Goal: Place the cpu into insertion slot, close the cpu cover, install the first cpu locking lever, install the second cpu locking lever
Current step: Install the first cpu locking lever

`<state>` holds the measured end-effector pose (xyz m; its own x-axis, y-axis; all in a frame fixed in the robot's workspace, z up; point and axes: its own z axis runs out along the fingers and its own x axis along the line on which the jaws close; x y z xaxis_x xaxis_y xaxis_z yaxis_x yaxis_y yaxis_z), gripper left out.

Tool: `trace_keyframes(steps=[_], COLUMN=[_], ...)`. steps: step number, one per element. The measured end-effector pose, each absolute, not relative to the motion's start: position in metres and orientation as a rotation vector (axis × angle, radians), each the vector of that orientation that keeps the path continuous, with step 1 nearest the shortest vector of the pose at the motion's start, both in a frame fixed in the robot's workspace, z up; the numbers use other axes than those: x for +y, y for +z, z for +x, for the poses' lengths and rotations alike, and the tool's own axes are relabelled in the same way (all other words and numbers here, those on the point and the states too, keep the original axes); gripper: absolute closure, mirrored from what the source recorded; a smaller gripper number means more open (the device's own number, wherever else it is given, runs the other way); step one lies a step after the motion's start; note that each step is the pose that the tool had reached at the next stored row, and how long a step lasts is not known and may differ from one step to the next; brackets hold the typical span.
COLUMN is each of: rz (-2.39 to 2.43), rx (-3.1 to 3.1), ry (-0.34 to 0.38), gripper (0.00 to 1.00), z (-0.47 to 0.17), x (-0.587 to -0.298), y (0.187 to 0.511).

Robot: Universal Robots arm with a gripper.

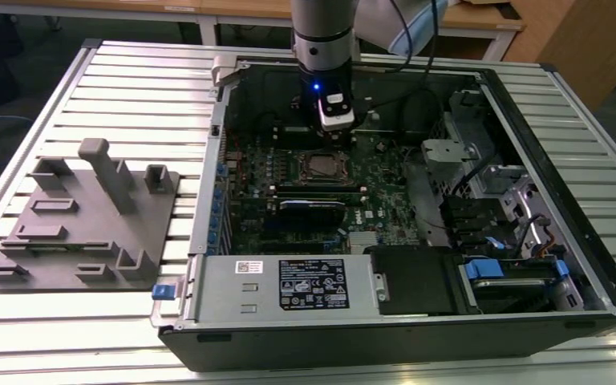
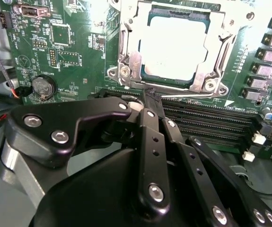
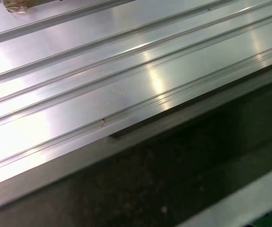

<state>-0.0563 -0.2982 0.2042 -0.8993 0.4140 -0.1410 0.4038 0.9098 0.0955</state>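
The gripper (image 2: 149, 96) has its black fingers (image 2: 147, 142) drawn together, the tips meeting right at the edge of the cpu cover (image 2: 128, 61), on the side that faces the long black memory slots (image 2: 206, 118); whether they pinch anything there I cannot tell. The cpu (image 2: 173, 45) lies in the insertion slot (image 1: 323, 166), its pale metal top showing through the window of the silvery cover, which lies flat over it. Green motherboard (image 2: 79, 52) surrounds the socket, with a round coin battery (image 2: 43, 86) off to one side. In the exterior view the arm reaches down from the far side into the open computer case (image 1: 565, 241), the gripper (image 1: 333, 136) just beyond the socket. A labelled power supply box (image 1: 286, 285) fills the near edge of the case. A grey fixture block (image 1: 83, 216) sits on the slatted metal table (image 1: 126, 80) at the exterior view's left.
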Motion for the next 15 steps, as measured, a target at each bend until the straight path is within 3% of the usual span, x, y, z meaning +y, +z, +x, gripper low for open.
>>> trace_keyframes(steps=[15], rz=[0.633], rx=[2.916], ry=[0.12], gripper=[0.89], z=[-0.0586], x=[-0.2977], y=[0.2044])
